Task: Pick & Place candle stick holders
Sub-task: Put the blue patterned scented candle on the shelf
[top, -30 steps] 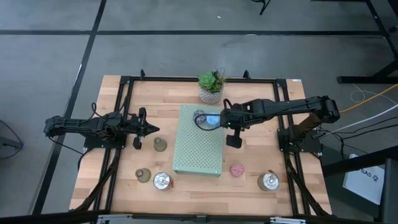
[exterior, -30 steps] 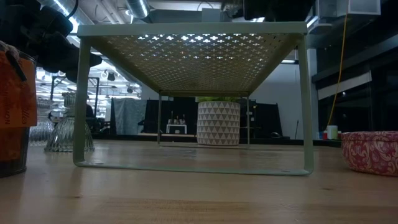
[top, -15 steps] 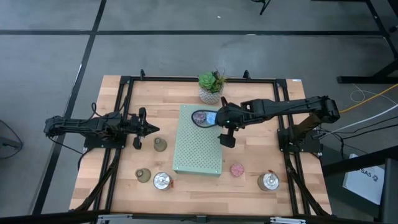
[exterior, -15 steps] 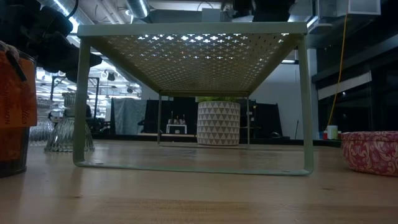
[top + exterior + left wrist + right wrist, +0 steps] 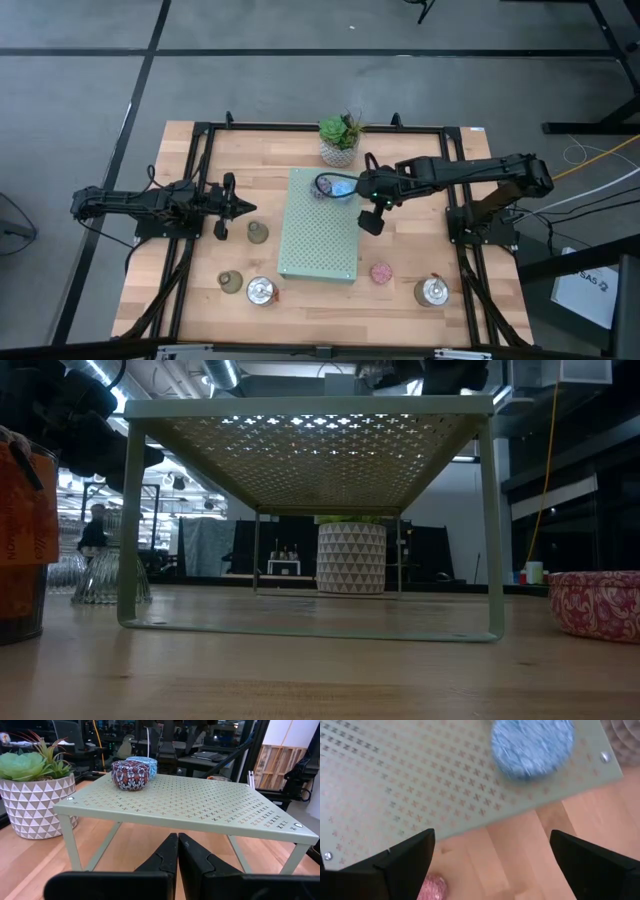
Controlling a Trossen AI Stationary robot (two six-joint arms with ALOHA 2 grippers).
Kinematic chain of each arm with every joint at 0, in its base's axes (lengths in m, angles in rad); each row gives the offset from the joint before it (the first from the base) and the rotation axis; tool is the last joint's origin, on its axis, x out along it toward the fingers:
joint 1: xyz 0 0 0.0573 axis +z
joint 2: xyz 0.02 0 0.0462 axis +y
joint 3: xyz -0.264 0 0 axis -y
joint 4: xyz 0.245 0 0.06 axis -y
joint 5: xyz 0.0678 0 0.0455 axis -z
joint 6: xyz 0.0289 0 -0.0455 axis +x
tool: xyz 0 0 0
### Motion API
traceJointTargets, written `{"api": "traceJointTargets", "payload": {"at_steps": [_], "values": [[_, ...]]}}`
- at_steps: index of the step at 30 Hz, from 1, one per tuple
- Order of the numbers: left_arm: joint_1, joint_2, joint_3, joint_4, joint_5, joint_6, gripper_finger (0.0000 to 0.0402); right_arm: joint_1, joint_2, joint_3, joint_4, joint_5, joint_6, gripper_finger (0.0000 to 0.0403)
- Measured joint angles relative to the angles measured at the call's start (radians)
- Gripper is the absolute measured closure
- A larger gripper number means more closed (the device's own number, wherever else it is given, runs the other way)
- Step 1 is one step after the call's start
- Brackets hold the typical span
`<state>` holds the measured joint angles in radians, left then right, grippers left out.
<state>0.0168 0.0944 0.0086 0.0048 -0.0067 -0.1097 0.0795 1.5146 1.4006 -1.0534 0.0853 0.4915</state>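
A purple holder (image 5: 321, 187) and a blue holder (image 5: 341, 188) stand side by side on the far end of the pale green perforated shelf (image 5: 318, 245); both show in the left wrist view (image 5: 130, 775) (image 5: 144, 763). My right gripper (image 5: 372, 215) hovers wide open over the shelf's right edge, just near of the blue holder (image 5: 532, 745), touching nothing. My left gripper (image 5: 245, 207) is shut and empty, left of the shelf. On the table stand two olive holders (image 5: 258, 233) (image 5: 231, 281), two silver ones (image 5: 261, 291) (image 5: 433, 292) and a pink one (image 5: 381, 272).
A green succulent in a white patterned pot (image 5: 339, 142) stands just beyond the shelf's far edge. Black frame rails (image 5: 195, 170) run along the table's left, right and far sides. The shelf stands on thin legs (image 5: 128, 530) with open room beneath it.
My right gripper has swung a little toward the shelf's middle, then back toward the table's right edge, staying open. The blue and purple holders stay on the shelf.
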Motion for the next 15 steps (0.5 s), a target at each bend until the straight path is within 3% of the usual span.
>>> {"api": "traceJointTargets", "payload": {"at_steps": [6,12,15], "values": [[0.000,0.000,0.000,0.000,0.000,0.000,0.0395,-0.007,-0.022,-0.011,-0.081,0.068,0.072,0.0006],[0.000,0.000,0.000,0.000,0.000,0.000,0.0395,-0.007,-0.082,-0.095,-0.059,0.230,0.078,0.0006],[0.000,0.000,0.000,0.000,0.000,0.000,0.0395,-0.015,-0.119,-0.141,-0.046,0.233,0.055,0.0007]]}}
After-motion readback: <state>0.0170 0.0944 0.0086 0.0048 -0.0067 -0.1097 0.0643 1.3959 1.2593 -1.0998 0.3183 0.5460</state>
